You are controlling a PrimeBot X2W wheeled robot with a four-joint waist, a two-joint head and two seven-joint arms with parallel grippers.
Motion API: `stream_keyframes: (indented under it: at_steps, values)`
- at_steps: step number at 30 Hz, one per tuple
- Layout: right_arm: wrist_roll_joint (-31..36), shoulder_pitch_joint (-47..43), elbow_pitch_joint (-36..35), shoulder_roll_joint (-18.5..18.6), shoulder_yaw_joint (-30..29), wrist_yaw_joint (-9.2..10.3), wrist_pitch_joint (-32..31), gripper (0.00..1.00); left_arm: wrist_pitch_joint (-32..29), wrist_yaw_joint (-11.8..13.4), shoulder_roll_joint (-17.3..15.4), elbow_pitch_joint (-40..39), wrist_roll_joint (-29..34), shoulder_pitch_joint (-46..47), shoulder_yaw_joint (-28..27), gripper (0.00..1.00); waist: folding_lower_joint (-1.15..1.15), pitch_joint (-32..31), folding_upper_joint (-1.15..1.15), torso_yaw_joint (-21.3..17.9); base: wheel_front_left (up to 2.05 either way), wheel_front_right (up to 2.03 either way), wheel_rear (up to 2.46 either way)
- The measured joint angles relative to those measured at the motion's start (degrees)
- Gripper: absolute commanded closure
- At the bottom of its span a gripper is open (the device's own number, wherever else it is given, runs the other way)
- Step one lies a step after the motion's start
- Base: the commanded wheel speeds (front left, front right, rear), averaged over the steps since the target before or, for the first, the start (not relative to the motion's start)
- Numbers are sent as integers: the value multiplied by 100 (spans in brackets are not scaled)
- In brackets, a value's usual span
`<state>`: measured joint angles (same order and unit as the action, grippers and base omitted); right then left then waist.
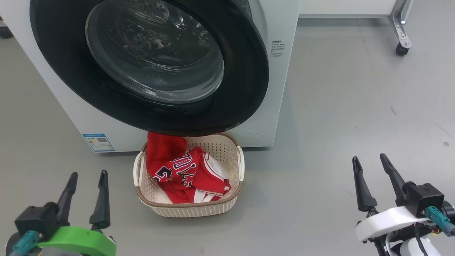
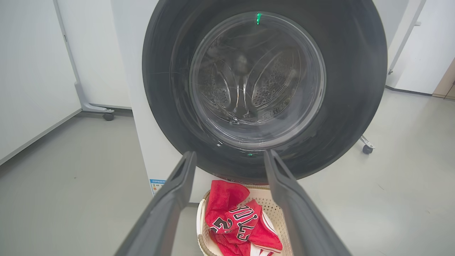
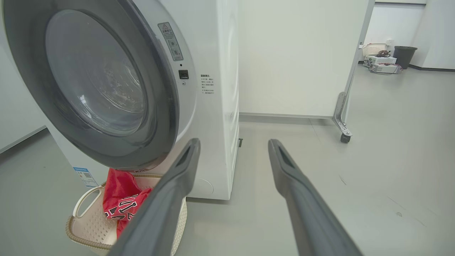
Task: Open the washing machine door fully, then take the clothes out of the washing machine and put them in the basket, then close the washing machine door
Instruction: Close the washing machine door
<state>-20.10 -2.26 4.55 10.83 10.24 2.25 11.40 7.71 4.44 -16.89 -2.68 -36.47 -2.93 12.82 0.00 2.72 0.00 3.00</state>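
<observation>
The clothes (image 1: 185,174), a red basketball jersey and shorts with white trim and black-and-white lettering and numbers, lie crumpled in the basket (image 1: 199,209), which stands on the floor (image 1: 337,124) directly in front of the washing machine (image 1: 280,71), its far rim tucked under the lowest part of the washing machine door (image 1: 245,71). One red fold rises over the basket's edge nearest the machine. The door stands ajar, swung out from the machine's front; through its bowl-shaped glass the perforated steel drum (image 2: 270,81) shows. A blue label sticker (image 1: 98,142) sits low on the machine's front, left of the basket, and a block of small printed text (image 1: 277,48) stands on the front panel right of the door. The left gripper (image 1: 89,174) hangs above the floor out in front of the machine, towards its left corner, its two dark fingers spread apart with nothing between them. The right gripper (image 1: 368,157) hangs out in front and beyond the machine's right side, well apart from the basket, its fingers likewise parted and bare. Behind the machine's right side stands a white partition panel (image 3: 295,53) on a metal foot with a caster wheel (image 1: 401,49).
</observation>
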Motion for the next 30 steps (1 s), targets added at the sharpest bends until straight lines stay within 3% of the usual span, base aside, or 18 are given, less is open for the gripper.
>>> stream_keyframes:
  at_steps: [15, 30]
  values:
    - [2, -299, -62, 5, 2, 93, -109, 0, 1, 180, 253, 9, 425, -230, 186, 0, 0, -101, 0, -20, 0, 0, 0]
    - [16, -376, -200, 3, 11, 114, -176, 0, -10, 191, 476, 22, 591, -273, 110, 0, 0, -143, 0, -29, 0, 0, 0]
